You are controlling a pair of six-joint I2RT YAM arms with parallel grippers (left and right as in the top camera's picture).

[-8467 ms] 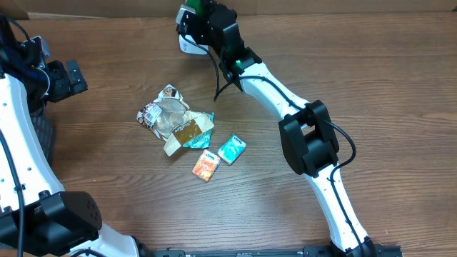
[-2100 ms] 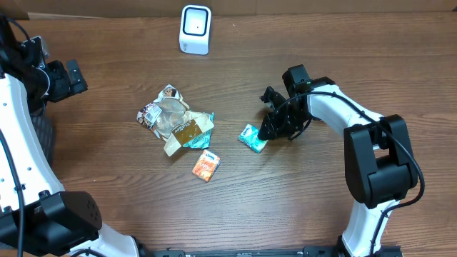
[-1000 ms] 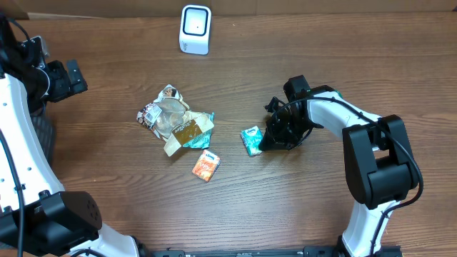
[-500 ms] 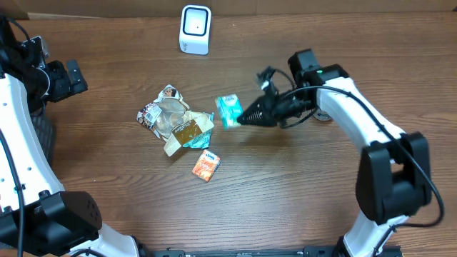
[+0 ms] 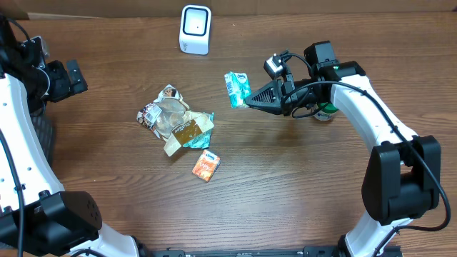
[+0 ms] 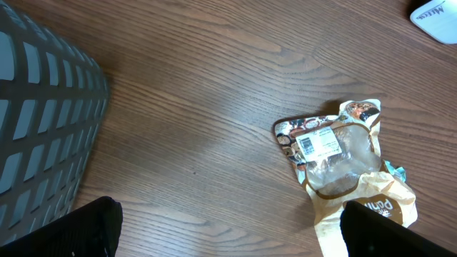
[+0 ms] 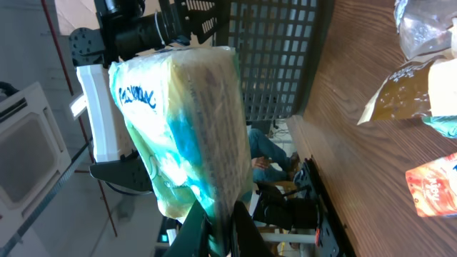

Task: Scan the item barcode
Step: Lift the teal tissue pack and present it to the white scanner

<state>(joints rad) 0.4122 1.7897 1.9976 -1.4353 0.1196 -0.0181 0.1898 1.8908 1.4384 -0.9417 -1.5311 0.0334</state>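
My right gripper is shut on the edge of a teal tissue packet and holds it up above the table, right of centre. In the right wrist view the packet stands on edge and fills the frame above the pinching jaws of that gripper. The white barcode scanner stands at the far edge, up and to the left of the packet. At the far left my left gripper hangs open and holds nothing; its dark fingertips show at the bottom corners of the left wrist view.
A heap of crumpled wrappers lies left of centre, with a small orange packet just below it. A small green object sits under the right arm. A grey mesh basket stands at the left edge.
The right gripper has lifted the teal packet off the table and carried it up and left toward the scanner. The left arm has not moved.
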